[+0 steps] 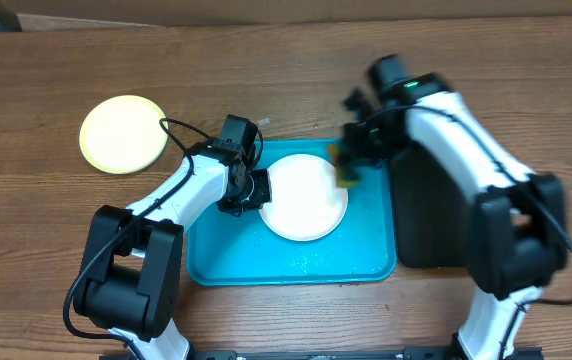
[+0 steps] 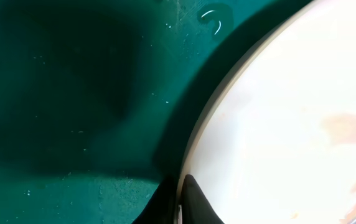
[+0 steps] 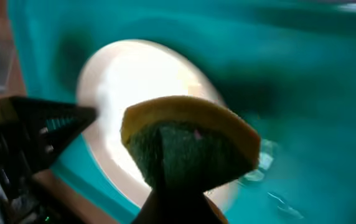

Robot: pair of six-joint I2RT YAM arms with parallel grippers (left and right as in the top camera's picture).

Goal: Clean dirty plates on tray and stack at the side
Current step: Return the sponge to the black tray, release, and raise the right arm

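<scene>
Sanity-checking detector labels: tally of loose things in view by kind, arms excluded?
Round shallow plates: 2 (white plate, lime-yellow plate)
Rectangular trays: 2 (turquoise plastic tray, black tray)
Sponges: 1 (yellow-and-green sponge)
Total: 5

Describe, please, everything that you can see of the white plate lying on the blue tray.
The white plate is round, shallow and glossy, lying flat in the turquoise tray, towards its far rim. A faint orange smear marks its surface. The left tool pinches its left rim; the right tool holds a sponge at its right edge, contact unclear.
</scene>
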